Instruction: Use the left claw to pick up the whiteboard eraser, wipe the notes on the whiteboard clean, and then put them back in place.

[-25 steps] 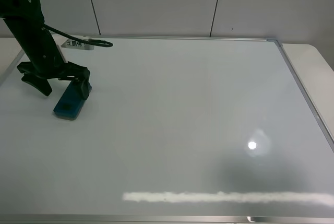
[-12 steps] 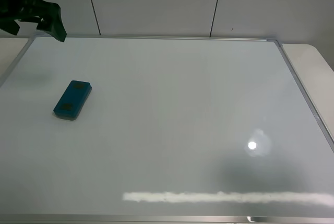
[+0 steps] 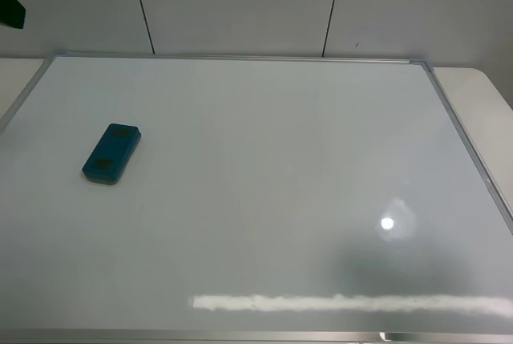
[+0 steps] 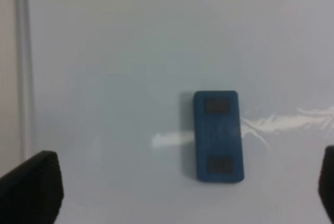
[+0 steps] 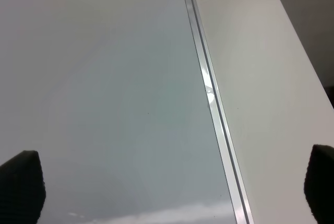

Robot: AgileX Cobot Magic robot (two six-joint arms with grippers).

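Left end effector (image 4: 190, 192) now raised high off the whiteboard eraser (image 3: 111, 153), fingers spread, empty.

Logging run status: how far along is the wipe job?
Looks finished. Done: whiteboard shows no notes, and whiteboard eraser lies flat on it, untouched. In hand: nothing; left tool is open, high above the eraser, barely visible at the overhead view's edge. Left: apparently nothing.

Whiteboard (image 3: 264, 167) glossy, silver metal frame; eraser (image 3: 111, 153) matt.
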